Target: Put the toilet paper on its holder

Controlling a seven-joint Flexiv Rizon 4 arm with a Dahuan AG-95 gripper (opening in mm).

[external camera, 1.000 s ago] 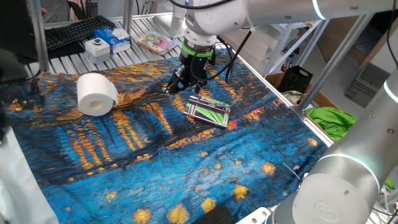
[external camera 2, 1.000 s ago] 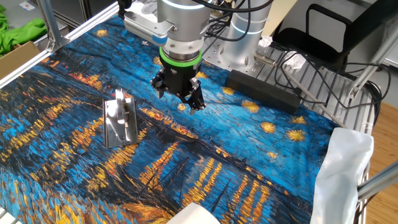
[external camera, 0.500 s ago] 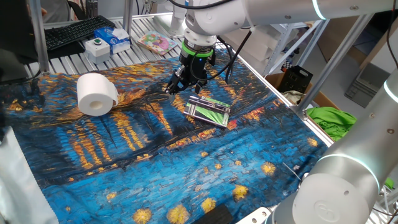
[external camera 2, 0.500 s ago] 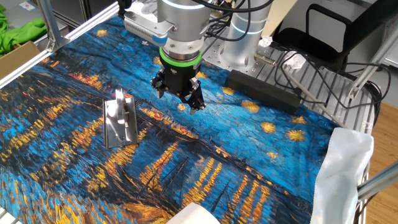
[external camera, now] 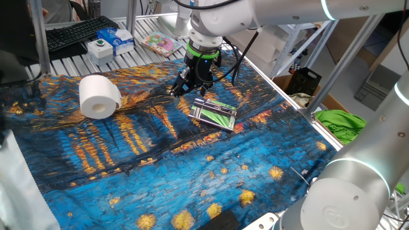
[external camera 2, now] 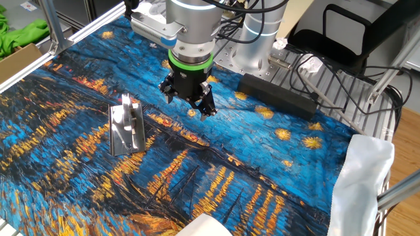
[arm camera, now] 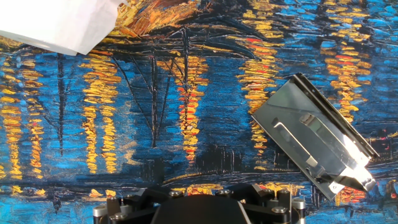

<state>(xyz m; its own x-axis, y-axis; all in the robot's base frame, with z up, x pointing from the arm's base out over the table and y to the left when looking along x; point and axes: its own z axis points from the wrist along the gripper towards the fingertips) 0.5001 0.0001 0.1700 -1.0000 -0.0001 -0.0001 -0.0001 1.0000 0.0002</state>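
The toilet paper (external camera: 99, 97) is a plump white roll lying on its side at the left of the painted cloth; a sliver of the toilet paper (external camera 2: 205, 227) shows at the bottom edge of the other fixed view, and in the hand view the toilet paper (arm camera: 59, 22) is in the top left corner. The holder (external camera: 215, 114) lies flat on the cloth, plain shiny metal reflecting green. The holder (external camera 2: 126, 128) and holder (arm camera: 314, 146) look silver in those views. My gripper (external camera: 186, 90) hovers high to the left of the holder, open and empty. In the other fixed view the gripper (external camera 2: 189, 103) has its fingers spread.
Behind the cloth lie a keyboard (external camera: 77, 33), a blue-and-white box (external camera: 118, 38) and a picture booklet (external camera: 160, 43). A green cloth (external camera: 339, 122) sits off the table to the right. A black box with cables (external camera 2: 279, 94) and a white bag (external camera 2: 364, 177) border the cloth.
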